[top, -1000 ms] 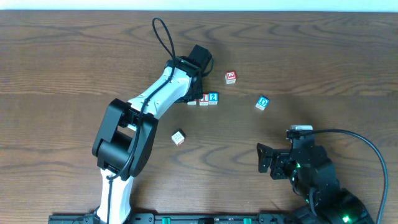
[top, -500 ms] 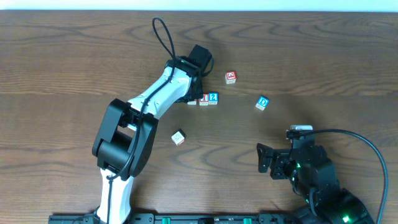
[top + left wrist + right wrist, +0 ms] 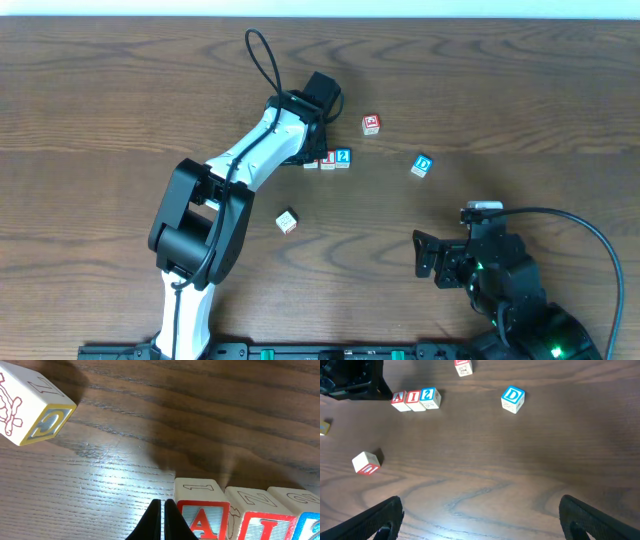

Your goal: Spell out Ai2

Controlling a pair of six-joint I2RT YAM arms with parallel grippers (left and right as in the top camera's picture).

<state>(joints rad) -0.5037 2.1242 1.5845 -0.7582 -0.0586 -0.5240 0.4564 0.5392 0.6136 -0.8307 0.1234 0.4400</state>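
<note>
My left pincer (image 3: 162, 506) is pressed together on nothing, its tips low over the table (image 3: 100, 100) and just beside the A cube (image 3: 200, 512), on that cube's free side. On the A cube's other side stands the I cube (image 3: 260, 517), then the 2 cube (image 3: 306, 517), so the three sit in one row, touching or very nearly, and read A, I, 2. From overhead my left arm (image 3: 255, 155) hangs over the A cube and hides most of it. A loose cube (image 3: 30, 407) with a yellow C on one face lies tilted, well apart from the A cube. Past the 2 cube, farther from the A cube, lie the red curly cube (image 3: 463, 367) and the blue D cube (image 3: 512, 399). My right pincer (image 3: 480, 510) is spread wide, well apart from the A cube.
</note>
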